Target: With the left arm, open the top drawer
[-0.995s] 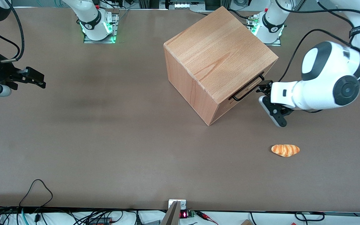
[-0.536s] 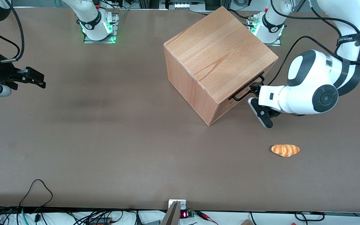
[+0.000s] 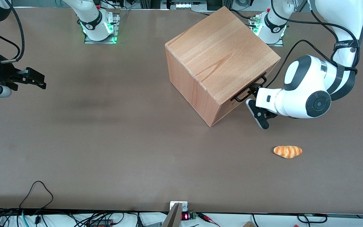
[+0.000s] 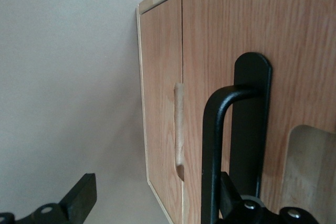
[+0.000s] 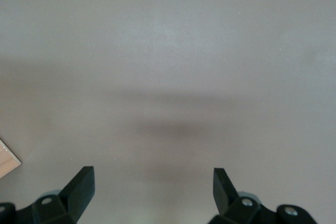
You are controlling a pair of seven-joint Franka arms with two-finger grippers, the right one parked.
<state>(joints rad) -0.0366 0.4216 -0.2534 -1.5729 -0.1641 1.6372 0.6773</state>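
In the front view, the large beech cube cabinet [image 3: 221,61] stood on the brown table [image 3: 106,142], turned so that one corner pointed toward the camera. The top drawer [image 3: 247,91], a shallow light-wood drawer with a plain wooden front, sat flush just under the cabinet's top edge, on the face turned toward the working arm's end of the table. Its long black metal bar handle [image 3: 250,88] ran along that front. The left arm [image 3: 307,91], of glossy white rounded shells with black joint caps and black cables, reached steeply down toward that face of the cabinet. Its black two-finger gripper [image 3: 253,94] was right at the bar handle, spread wide and not clasping anything, with one finger up by the handle and the other angled down toward the table in front of the cabinet. An orange striped croissant-shaped toy [image 3: 287,151] lay on the table nearer the camera than the cabinet, well apart from it.

In the left wrist view, the top drawer [image 4: 231,51] filled the right part of the frame close up, and the black bar handle [image 4: 220,145] stood out from it on its black mounting plate. One of the fingertips [image 4: 236,198] was just beside the straight part of the handle; whether it touched the bar could not be told. The other was well clear of the cabinet, over bare table [image 4: 68,77].
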